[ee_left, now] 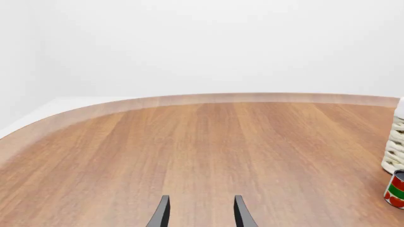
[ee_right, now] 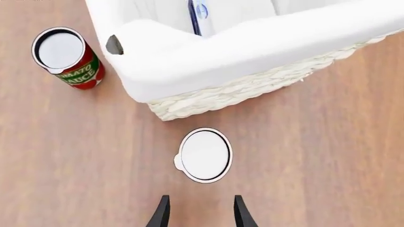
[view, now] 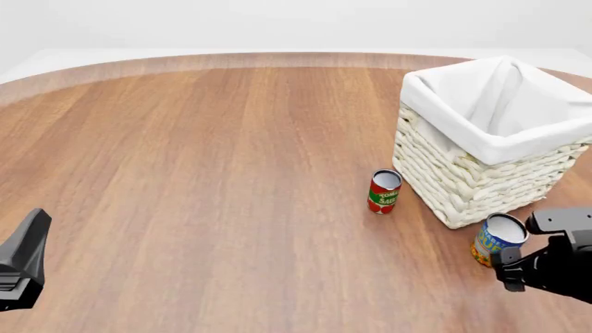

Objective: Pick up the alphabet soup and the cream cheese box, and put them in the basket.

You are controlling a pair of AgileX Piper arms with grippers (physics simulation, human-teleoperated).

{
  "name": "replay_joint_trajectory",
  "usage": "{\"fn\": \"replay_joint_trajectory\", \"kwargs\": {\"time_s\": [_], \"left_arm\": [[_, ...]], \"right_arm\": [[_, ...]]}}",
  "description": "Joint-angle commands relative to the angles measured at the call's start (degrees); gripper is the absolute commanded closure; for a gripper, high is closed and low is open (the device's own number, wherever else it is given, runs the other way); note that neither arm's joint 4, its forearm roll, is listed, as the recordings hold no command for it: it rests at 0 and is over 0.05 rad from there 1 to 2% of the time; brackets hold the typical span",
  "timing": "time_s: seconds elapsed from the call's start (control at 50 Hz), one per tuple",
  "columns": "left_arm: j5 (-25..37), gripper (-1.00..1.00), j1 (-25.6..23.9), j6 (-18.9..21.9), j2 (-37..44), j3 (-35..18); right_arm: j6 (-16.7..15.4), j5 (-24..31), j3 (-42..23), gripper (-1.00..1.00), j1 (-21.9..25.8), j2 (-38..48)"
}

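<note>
Soup (ee_right: pixel 203 154) stands just beside the basket (ee_right: pixel 252 49); right gripper (ee_right: pixel 199 211), jaws apart, hovers at its 6 o'clock; the box (ee_right: pixel 197 14) seems inside the basket.

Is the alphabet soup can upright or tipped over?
Upright. The alphabet soup stands on the table beside the basket, its round silvery top facing up in the right wrist view.

Bright, even, diffuse light; sharp renders without blur. Only faint soft shadows. The table (view: pixel 231 173) edge curves from the table's rounded shape.
</note>
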Motion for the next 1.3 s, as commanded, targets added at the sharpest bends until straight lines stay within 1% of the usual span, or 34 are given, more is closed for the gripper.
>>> {"fn": "replay_joint_trajectory", "kwargs": {"time_s": [0.02, 0.44, 0.6, 0.8, 0.82, 0.84, 0.9, 1.16, 1.3], "left_arm": [[0.0, -1.00, 0.0, 0.0, 0.0, 0.0], [0.0, -1.00, 0.0, 0.0, 0.0, 0.0], [0.0, -1.00, 0.0, 0.0, 0.0, 0.0], [0.0, -1.00, 0.0, 0.0, 0.0, 0.0], [0.0, -1.00, 0.0, 0.0, 0.0, 0.0], [0.0, -1.00, 0.0, 0.0, 0.0, 0.0], [0.0, -1.00, 0.0, 0.0, 0.0, 0.0], [0.0, -1.00, 0.0, 0.0, 0.0, 0.0], [0.0, -1.00, 0.0, 0.0, 0.0, 0.0]], "right_arm": [[-0.9, -1.7, -1.1, -1.00, -0.2, 2.9], [-2.2, -3.7, -3.6, -1.00, 0.4, 7.6], [-2.7, -3.3, -4.9, -1.00, 0.3, 8.5], [-2.9, -5.3, -5.3, -1.00, 0.4, 11.2], [-2.9, -5.3, -5.3, -1.00, 0.5, 11.2], [-2.8, -3.2, -6.3, -1.00, 0.5, 10.2], [-3.0, -6.4, -5.2, -1.00, 0.5, 12.4], [-2.8, -9.9, -4.9, -1.00, 0.6, 16.5], [-3.3, -11.7, -4.9, -1.00, -0.1, 18.7]]}}
